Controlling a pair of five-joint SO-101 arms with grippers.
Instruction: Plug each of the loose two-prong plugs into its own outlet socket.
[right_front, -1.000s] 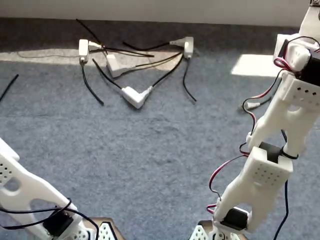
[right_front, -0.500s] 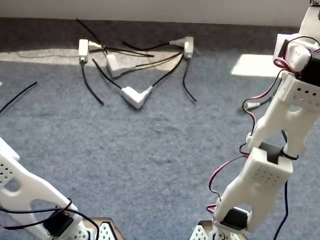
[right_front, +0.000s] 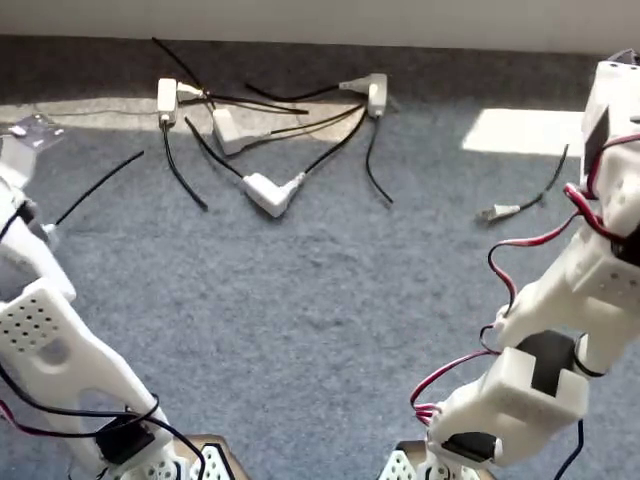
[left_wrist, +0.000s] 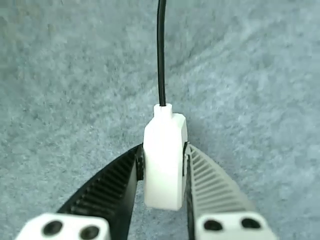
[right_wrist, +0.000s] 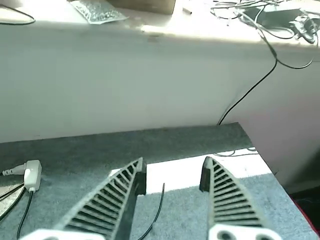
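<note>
In the left wrist view my left gripper (left_wrist: 164, 150) is shut on a white socket (left_wrist: 164, 160), its black cord (left_wrist: 161, 50) running away over the grey carpet. The high view has that cord (right_front: 98, 185) trailing from the left arm (right_front: 45, 330). A small loose plug (right_front: 497, 212) with a thin cord lies on the carpet near the right arm (right_front: 590, 280). Several white sockets and plugs lie in a tangle at the back: (right_front: 167, 100), (right_front: 228, 130), (right_front: 268, 193), (right_front: 375, 92). My right gripper (right_wrist: 173, 162) is open, held up and facing the wall.
Grey carpet (right_front: 330, 300) covers the floor, with a bright sunlit patch (right_front: 520, 130) at the back right. A pale wall (right_wrist: 150, 85) runs along the far edge. One white piece (right_wrist: 32, 175) of the tangle lies off to the side of the right gripper.
The left arm has risen and moved in from the left edge, dragging the black cord toward the tangle. The right arm has swung, uncovering the small loose plug.
</note>
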